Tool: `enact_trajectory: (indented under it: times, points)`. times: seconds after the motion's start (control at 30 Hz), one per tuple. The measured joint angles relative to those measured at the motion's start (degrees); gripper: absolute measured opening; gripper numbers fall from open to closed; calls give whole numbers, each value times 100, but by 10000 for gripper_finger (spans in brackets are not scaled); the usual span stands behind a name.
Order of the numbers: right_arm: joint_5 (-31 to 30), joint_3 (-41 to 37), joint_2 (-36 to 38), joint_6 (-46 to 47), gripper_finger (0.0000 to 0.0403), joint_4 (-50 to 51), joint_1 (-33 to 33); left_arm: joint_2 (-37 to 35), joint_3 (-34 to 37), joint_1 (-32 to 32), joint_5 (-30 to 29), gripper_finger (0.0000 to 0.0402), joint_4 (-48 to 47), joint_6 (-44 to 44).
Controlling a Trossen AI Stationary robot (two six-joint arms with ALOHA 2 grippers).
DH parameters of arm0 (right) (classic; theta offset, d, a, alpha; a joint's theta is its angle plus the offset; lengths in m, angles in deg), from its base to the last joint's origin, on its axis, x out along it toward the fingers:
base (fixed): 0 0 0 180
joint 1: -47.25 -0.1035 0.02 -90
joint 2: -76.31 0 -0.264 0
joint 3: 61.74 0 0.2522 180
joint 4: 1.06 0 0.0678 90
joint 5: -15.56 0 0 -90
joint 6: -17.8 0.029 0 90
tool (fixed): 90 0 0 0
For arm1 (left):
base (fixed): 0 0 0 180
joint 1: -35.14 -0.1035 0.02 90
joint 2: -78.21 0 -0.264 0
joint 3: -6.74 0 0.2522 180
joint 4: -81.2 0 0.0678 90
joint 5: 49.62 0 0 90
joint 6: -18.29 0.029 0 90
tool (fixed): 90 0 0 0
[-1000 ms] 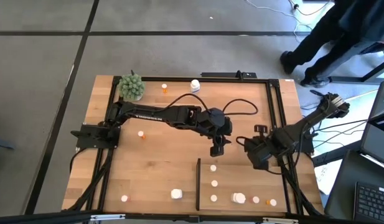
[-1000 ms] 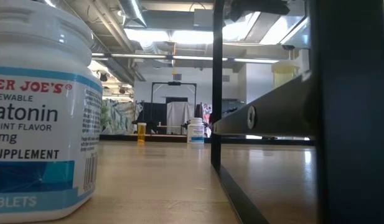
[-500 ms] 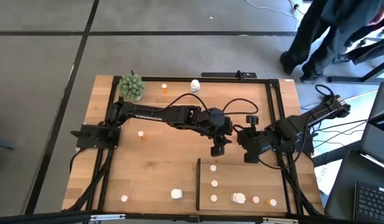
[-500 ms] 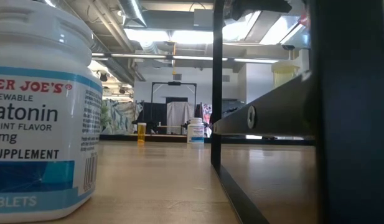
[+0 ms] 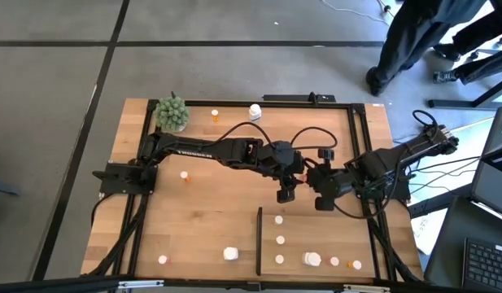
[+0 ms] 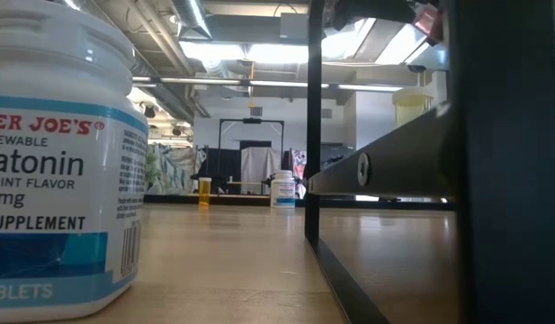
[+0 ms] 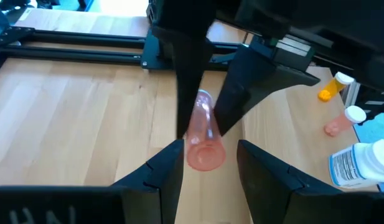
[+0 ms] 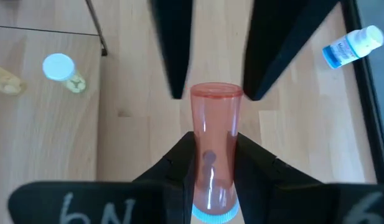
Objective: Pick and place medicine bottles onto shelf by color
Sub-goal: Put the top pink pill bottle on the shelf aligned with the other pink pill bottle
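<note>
While only the right gripper (image 5: pixel 318 201) clamps the orange bottle (image 8: pixel 211 149), a mistimed release risks dropping it onto the surface (image 5: pixel 202 220) below.

A clear orange bottle (image 8: pixel 215 155) with a white cap is lying lengthwise, pinched at the cap end between one pair of dark fingers (image 7: pixel 168 168), with another pair open around the other end, above the middle of the bench. Small white bottles (image 5: pixel 279 239) and a chunkier one (image 5: pixel 312 259) are standing on the pale shelf (image 5: pixel 316 236) at the near right, with two orange bottles (image 5: pixel 355 264) beside them. More bottles, orange (image 5: pixel 215 115) and white (image 5: pixel 255 111), are sitting along the far edge, and others are sitting at the near left (image 5: pixel 230 254).
</note>
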Motion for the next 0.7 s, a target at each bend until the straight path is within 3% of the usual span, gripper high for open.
enact_trajectory:
  times: [0.7]
  points:
    - [-208,0,0,-136,86,-38,-2,7,4,2,-387,142,-223,4]
